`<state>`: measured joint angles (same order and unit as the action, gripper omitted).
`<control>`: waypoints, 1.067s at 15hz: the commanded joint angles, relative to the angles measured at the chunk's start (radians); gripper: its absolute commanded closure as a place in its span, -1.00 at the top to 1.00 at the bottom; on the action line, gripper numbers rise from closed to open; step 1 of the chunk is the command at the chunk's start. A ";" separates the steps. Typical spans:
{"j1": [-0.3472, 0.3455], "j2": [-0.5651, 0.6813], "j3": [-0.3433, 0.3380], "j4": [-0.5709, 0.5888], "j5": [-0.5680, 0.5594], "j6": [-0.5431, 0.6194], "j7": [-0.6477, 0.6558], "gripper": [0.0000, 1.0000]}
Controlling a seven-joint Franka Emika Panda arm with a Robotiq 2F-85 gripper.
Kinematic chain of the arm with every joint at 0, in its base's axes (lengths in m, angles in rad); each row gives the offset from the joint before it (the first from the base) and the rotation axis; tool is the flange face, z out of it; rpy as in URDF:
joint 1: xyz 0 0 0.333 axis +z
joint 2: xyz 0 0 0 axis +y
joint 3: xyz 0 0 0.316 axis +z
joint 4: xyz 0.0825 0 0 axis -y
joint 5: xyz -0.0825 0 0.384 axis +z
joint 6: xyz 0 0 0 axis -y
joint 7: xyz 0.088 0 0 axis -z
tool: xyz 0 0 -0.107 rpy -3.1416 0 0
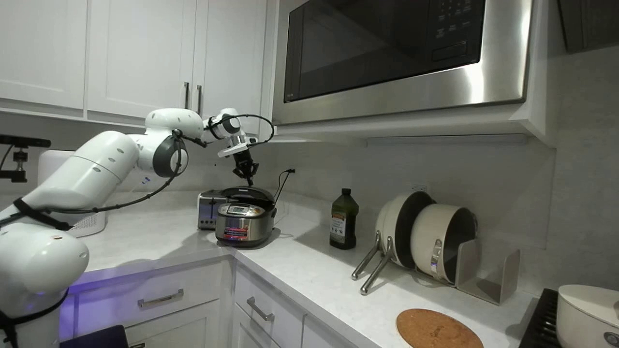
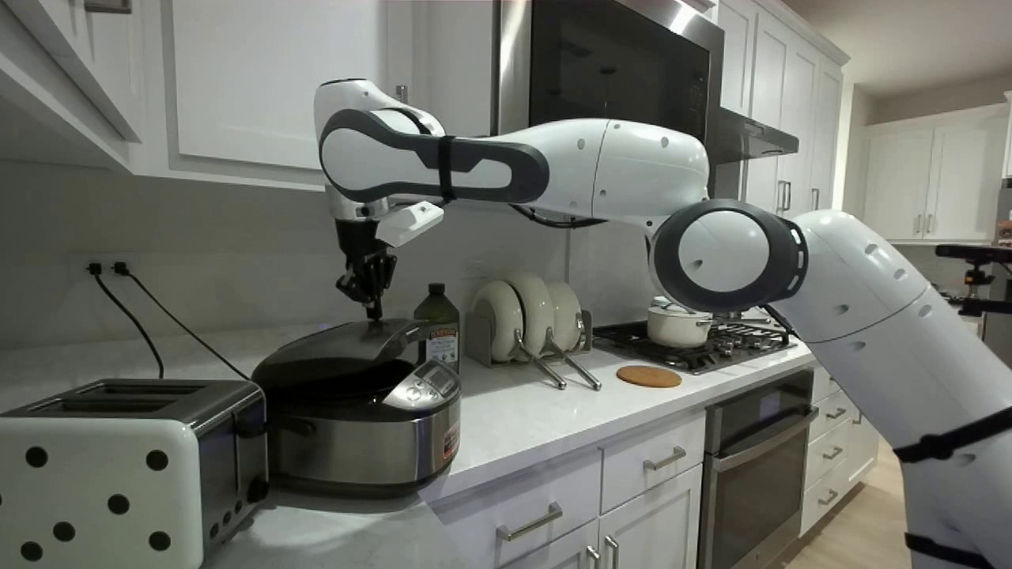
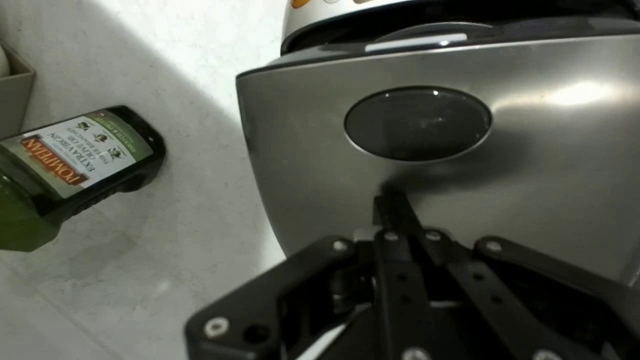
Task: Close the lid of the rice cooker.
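Lid (image 2: 328,356): sits on the rice cooker (image 2: 356,450), partly open. Rear edge low against the body, front edge raised, dark gap in between.
Lid direction: front lip (image 2: 395,340) points over the control panel (image 1: 240,210). In an exterior view the lip is at right, slope climbing from rear edge to lip.
Long axis: hard to call, lid is near round. Wrist view: oval window (image 3: 419,124) lies lengthwise across the frame, roughly parallel to the straight front edge.
Jaws: pressed together, aimed down. Fingertips (image 3: 400,212) at the metal outer face, look to be touching it; below the window in wrist view.
Arm (image 2: 624,162): white, wrist above the lid.
Rice cooker: upright on the tabletop (image 2: 538,419), at the corner.
Toaster (image 2: 87,474): just beside the cooker; can't tell if touching.
Bottle (image 3: 80,160): upright, apart from the cooker. Label reads POMPEIAN, extra virgin olive oil.
Pans (image 1: 428,232): on edge in a rack (image 1: 466,266), past the bottle, two handles out front.
Cork mat (image 1: 437,329): flat, near the stove (image 2: 715,348).
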<state>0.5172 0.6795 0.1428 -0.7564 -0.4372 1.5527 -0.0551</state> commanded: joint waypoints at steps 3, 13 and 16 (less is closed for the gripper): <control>-0.035 0.037 0.015 0.006 0.066 -0.045 -0.033 -1.00; -0.066 0.060 0.022 -0.009 0.138 -0.062 -0.060 -1.00; -0.075 0.057 0.027 -0.020 0.161 -0.060 -0.069 -1.00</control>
<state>0.4650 0.7216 0.1483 -0.7551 -0.3165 1.4967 -0.0972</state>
